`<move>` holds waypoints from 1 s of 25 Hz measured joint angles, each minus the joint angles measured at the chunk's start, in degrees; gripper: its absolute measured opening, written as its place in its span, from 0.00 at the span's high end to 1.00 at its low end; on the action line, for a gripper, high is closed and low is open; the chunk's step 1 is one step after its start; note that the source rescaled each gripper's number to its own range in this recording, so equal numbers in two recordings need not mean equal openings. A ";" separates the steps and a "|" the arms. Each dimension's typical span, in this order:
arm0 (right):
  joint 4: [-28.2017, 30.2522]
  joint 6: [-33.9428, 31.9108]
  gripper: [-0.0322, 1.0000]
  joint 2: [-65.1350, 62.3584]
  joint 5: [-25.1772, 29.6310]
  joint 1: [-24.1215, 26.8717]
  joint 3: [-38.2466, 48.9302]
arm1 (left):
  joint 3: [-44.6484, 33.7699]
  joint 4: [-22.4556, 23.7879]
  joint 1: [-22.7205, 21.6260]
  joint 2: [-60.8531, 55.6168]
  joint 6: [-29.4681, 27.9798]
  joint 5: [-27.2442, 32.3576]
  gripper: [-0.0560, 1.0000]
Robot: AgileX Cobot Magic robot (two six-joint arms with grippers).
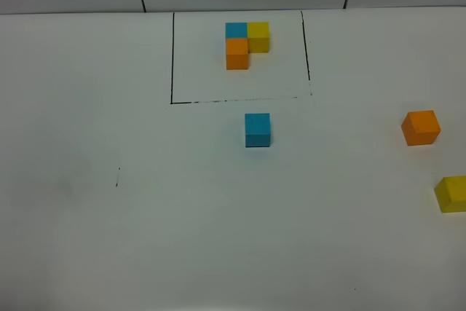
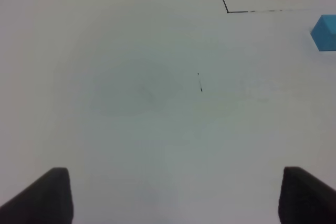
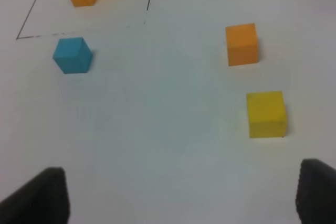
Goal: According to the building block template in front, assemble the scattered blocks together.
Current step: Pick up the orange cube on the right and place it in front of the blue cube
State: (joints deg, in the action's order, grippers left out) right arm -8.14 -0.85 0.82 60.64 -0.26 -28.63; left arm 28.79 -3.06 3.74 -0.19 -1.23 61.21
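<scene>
Blue block (image 1: 257, 130), orange block (image 1: 421, 127) and yellow block (image 1: 452, 194) sit apart outside the framed template (image 1: 237, 49). Your left end effector (image 2: 173, 195) and right end effector (image 3: 178, 195) stand released, empty.

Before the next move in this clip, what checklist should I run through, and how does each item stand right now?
1. The template complete inside its drawn frame: ok.
2. The blue cube, orange cube and yellow cube all in view: ok.
3. Loose cubes joined like the template: not ok, all three stand apart.
4. The left gripper open, holding nothing: ok.
5. The right gripper open, holding nothing: ok.
6. Yellow cube whole in the high view: not ok, cut off at the picture's edge.
</scene>
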 joint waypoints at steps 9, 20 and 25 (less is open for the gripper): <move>6.05 -6.91 0.13 17.42 -2.27 0.00 -1.15 | 0.00 0.00 0.00 0.00 0.00 0.05 0.29; 7.53 -2.97 0.01 73.04 -15.95 0.00 -19.23 | 0.00 0.00 0.00 0.05 0.00 0.00 0.29; 7.53 1.96 0.01 89.34 -16.50 0.00 -29.25 | 0.00 0.00 0.00 0.10 0.00 0.00 0.29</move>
State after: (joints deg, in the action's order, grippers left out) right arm -0.61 1.11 90.16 44.15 -0.26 -57.89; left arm 28.79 -3.06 3.74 -0.09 -1.23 61.21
